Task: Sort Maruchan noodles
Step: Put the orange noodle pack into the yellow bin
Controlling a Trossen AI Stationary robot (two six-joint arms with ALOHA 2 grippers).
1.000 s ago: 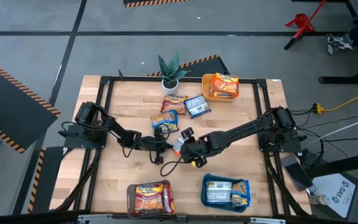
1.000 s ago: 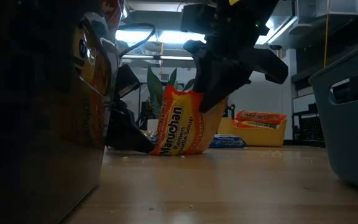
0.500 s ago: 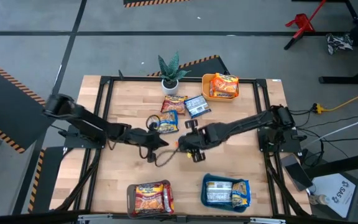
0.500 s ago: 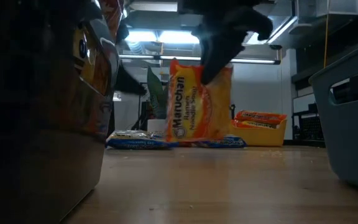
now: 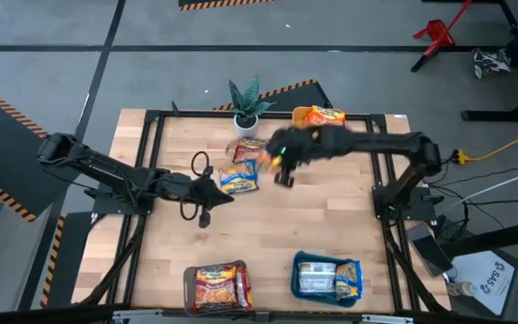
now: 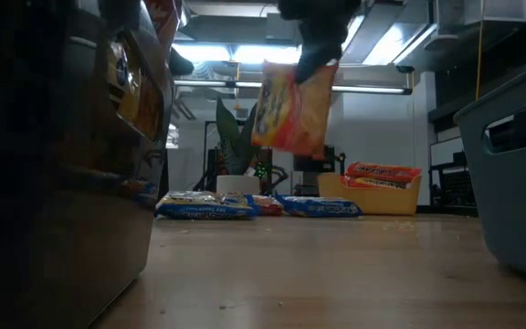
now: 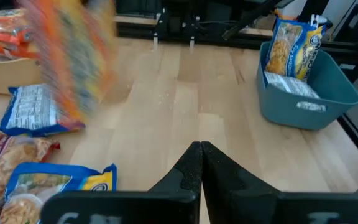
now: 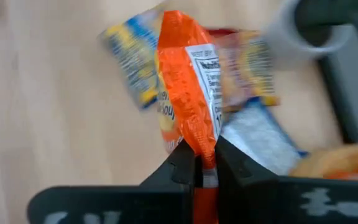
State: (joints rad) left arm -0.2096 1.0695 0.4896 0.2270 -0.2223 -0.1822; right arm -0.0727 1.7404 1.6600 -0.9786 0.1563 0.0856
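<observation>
Maruchan noodles lie on a pale wooden worktop point(image 5: 331, 216) ringed by a black frame, grey floor around it. 1 orange packet point(image 8: 188, 118) hangs long axis upright in the air, pinched at its end by the right claw point(image 8: 205, 163) near the yellow tray point(image 5: 306, 115); its label is too blurred to read. 3 packets point(image 5: 238, 177) lie flat beside the potted plant point(image 5: 245, 103). The left claw point(image 7: 200, 160) is closed on nothing, high over the worktop.
</observation>
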